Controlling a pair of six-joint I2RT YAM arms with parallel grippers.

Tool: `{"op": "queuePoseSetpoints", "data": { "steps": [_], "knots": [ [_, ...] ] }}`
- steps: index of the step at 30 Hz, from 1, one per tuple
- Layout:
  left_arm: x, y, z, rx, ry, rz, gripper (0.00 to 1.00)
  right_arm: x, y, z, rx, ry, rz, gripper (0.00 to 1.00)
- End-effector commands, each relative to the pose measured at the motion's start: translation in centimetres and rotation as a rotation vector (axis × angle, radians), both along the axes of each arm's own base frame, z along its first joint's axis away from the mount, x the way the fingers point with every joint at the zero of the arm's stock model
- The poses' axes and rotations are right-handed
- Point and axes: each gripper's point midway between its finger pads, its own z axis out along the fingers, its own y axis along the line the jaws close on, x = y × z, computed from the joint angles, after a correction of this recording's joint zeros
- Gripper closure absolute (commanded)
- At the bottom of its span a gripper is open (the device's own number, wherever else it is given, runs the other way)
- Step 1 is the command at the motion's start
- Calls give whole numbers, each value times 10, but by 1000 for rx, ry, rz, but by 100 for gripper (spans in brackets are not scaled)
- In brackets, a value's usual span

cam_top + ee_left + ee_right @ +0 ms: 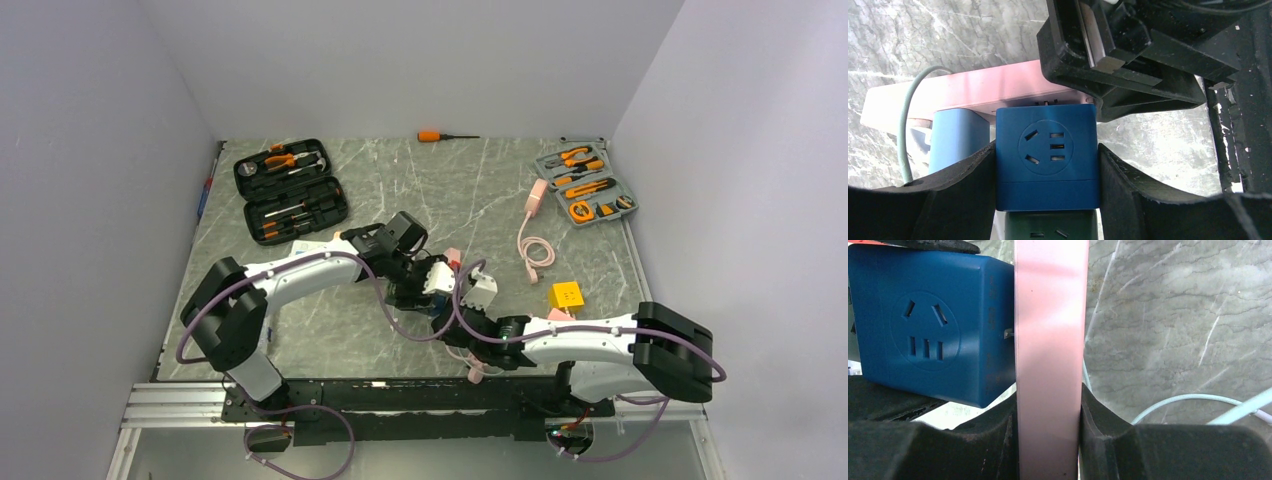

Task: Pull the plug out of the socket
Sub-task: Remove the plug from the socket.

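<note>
**Two arms set against each other over a stubborn plug**

At the middle of the marble table [440, 190], well apart from the black tool case [290, 190] and the grey tool case [585, 183] at the far corners, we find the left arm [300, 270] and the right arm [590, 340] meeting nose to nose. The right gripper [1048, 425] is clamped narrow on the pink socket strip [1048, 315], seen edge-on, apparently to anchor it against the pull. The left gripper [1047, 172] holds the blue cube plug [1047, 145], its padded fingers [968, 180] pressed to two opposite sides, a grip that suits a straight draw away from the strip. A sliver of metal prong [1008, 333] shows between plug and strip, so we judge the plug not flush, yet not free.
</note>
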Motion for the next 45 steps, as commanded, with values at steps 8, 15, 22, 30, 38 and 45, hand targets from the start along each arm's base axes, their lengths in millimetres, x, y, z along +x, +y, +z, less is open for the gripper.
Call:
{"op": "queuePoseSetpoints", "data": {
  "steps": [8,15,22,30,38,45],
  "knots": [
    [73,61,-21,311,-218,106,100,-17,-83,-36,-433,56,38,100],
    [75,68,-30,305,-189,210,100,-41,-96,-58,-268,183,-87,100],
    [54,88,-34,290,-168,217,100,-32,-99,-46,-279,117,-75,100],
    [99,93,-23,327,-235,236,100,-25,-97,-29,-216,46,-55,100],
    [115,88,-11,332,-267,223,100,-33,-100,-41,-231,100,-82,100],
    [78,112,-49,340,-167,258,100,-34,-103,-40,-170,90,-107,100]
  ]
}}
